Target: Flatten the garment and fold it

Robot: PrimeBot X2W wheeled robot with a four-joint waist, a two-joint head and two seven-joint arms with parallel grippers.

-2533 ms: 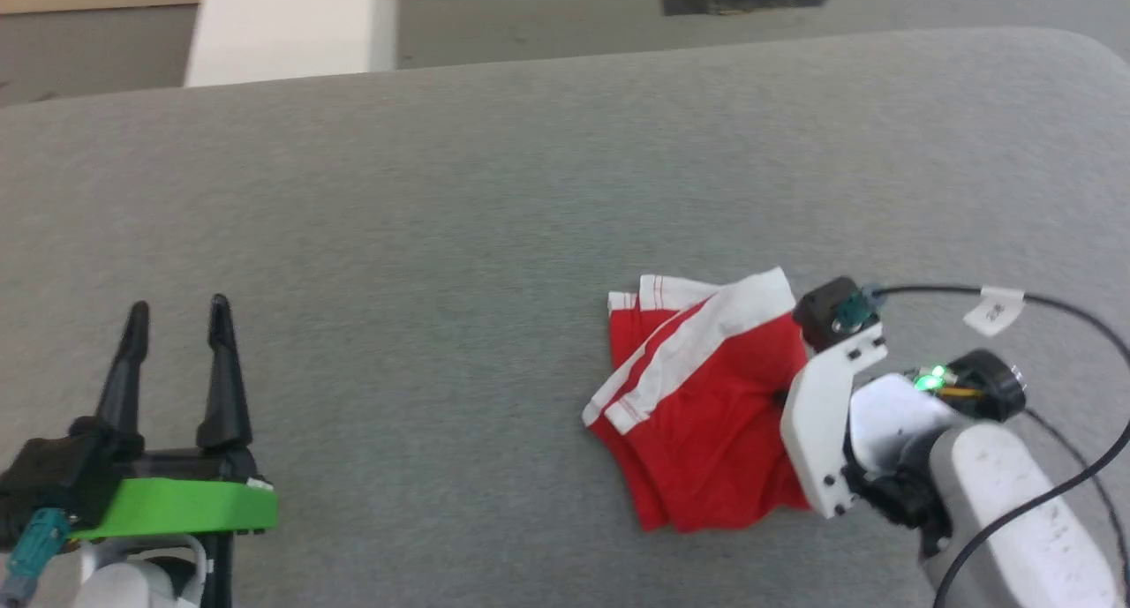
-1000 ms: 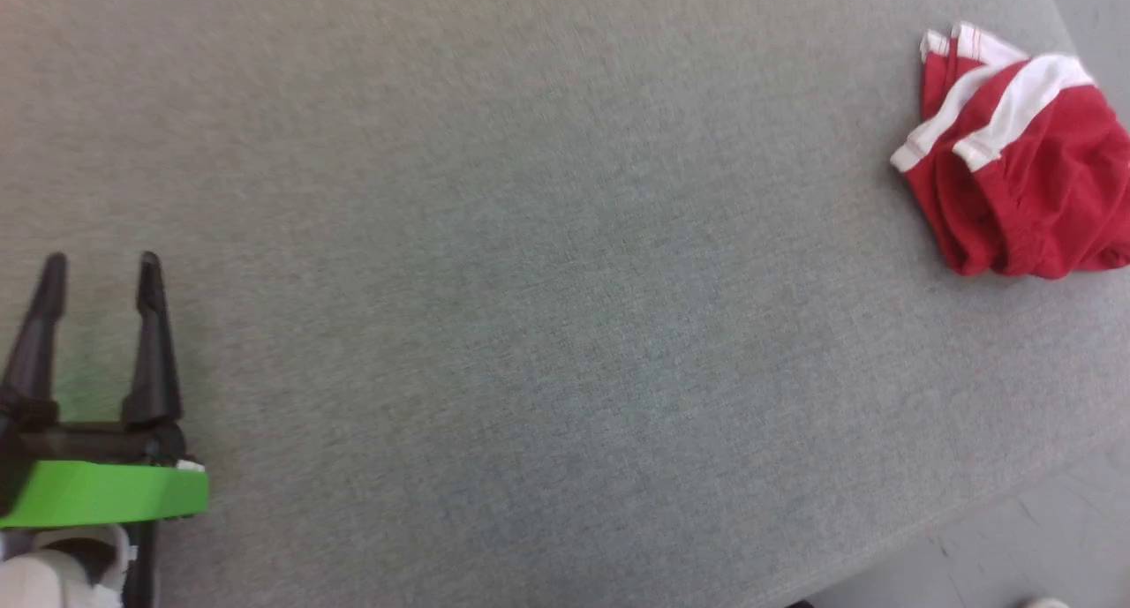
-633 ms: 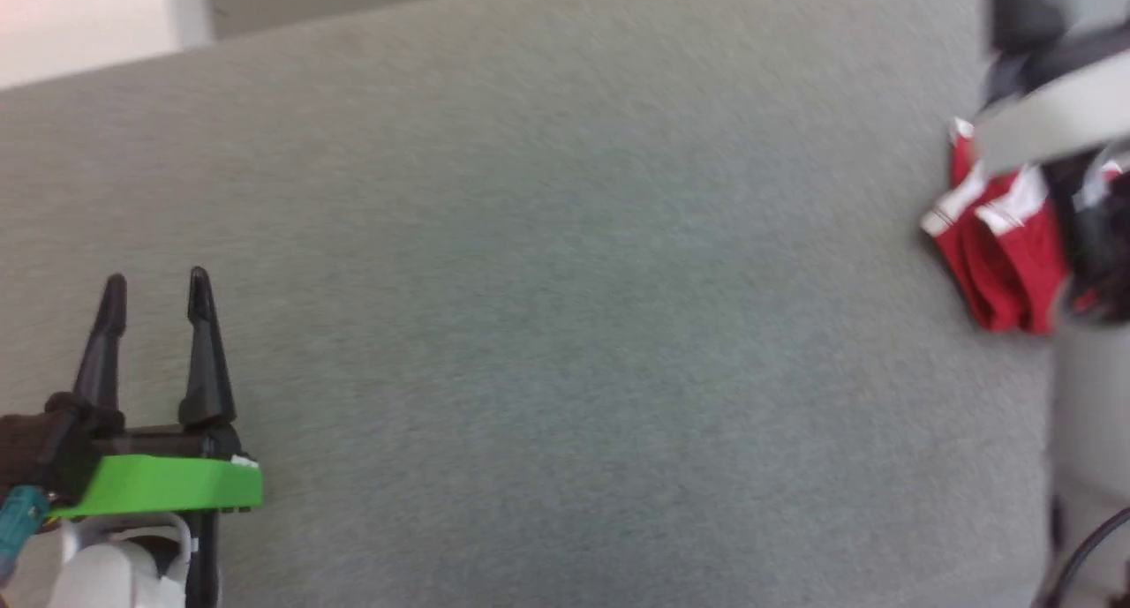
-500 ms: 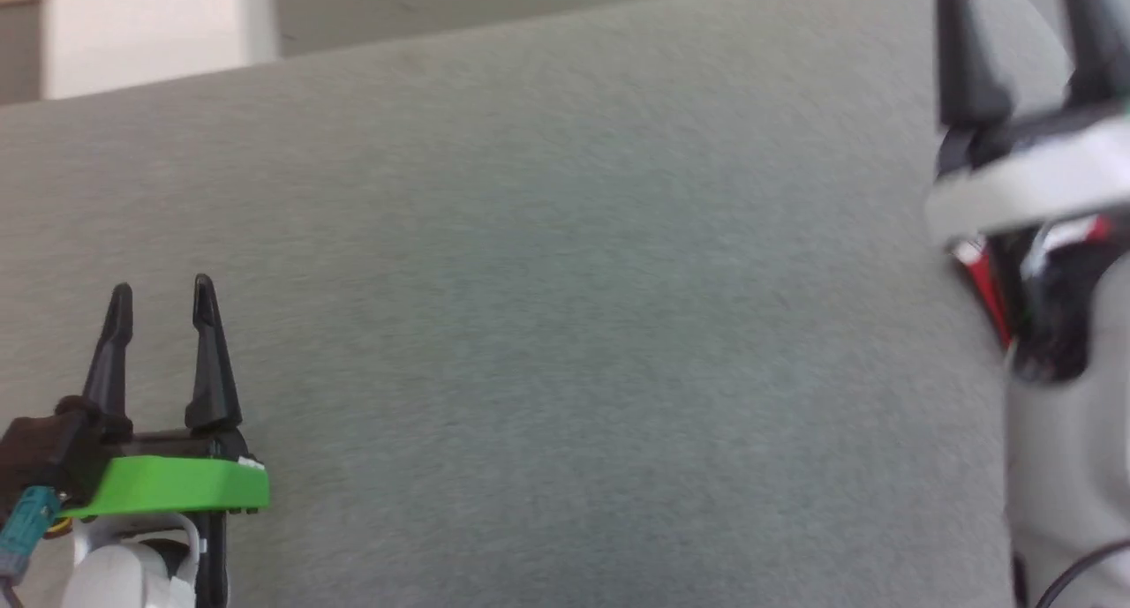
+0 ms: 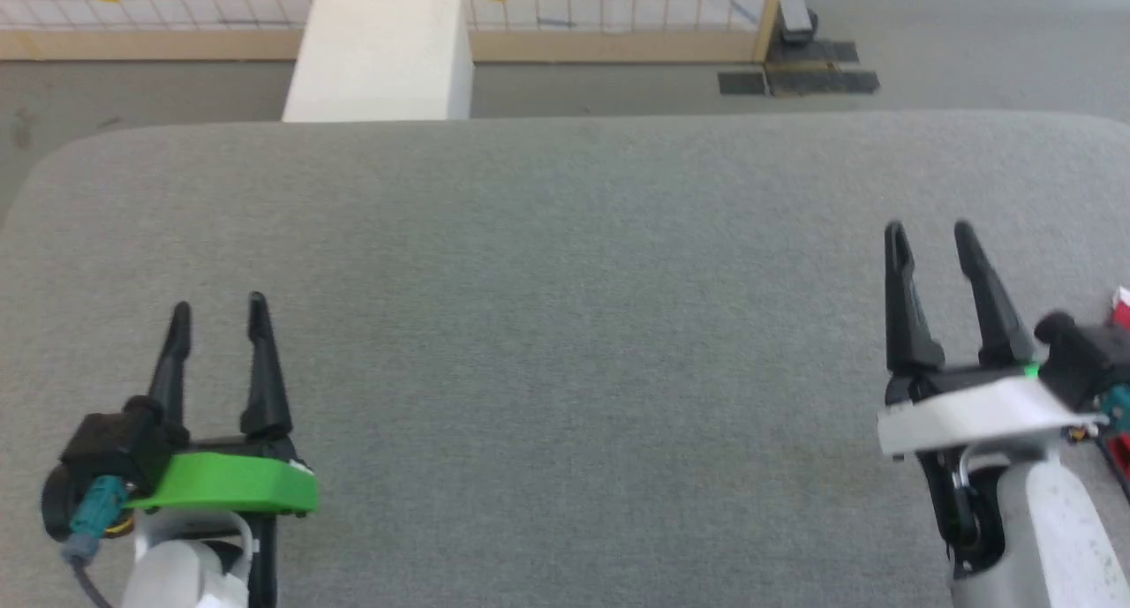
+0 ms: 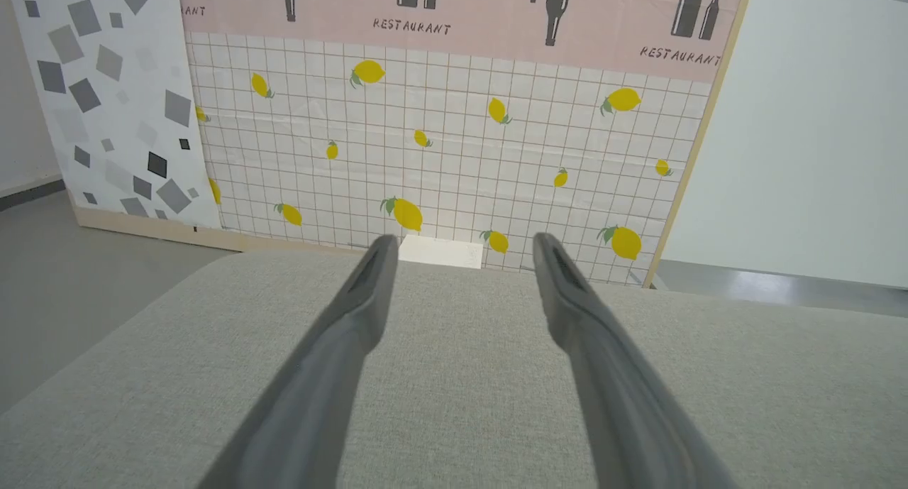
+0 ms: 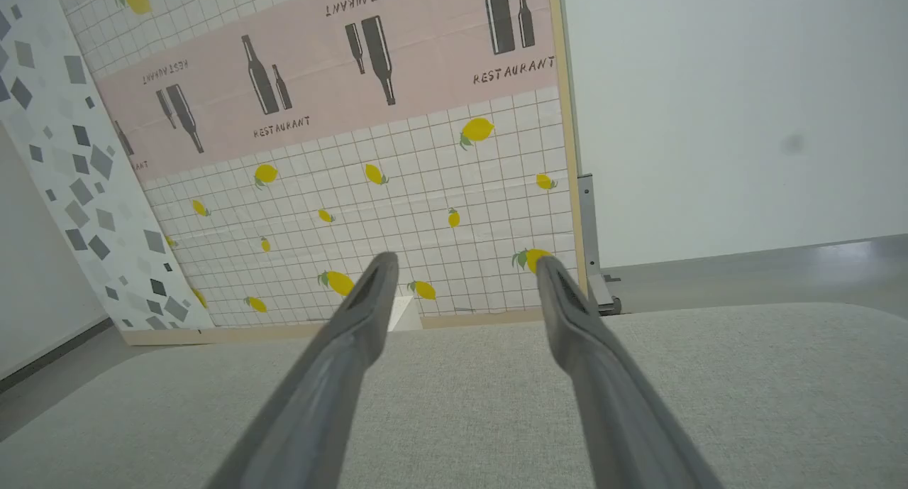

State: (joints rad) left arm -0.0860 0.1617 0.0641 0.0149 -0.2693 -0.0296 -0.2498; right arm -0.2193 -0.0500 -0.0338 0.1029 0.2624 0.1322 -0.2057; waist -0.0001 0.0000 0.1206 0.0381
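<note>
Left gripper (image 5: 219, 304), right gripper (image 5: 929, 228) spread wide, empty | garment (image 5: 1123, 311) peeks beside right wrist | likely soft, limp: pinch an edge.

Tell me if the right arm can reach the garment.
Probably yes: the garment lies close beside the right gripper, whose jaws stand open, with nothing between them, though the picture's edge cuts most of it off.
</note>
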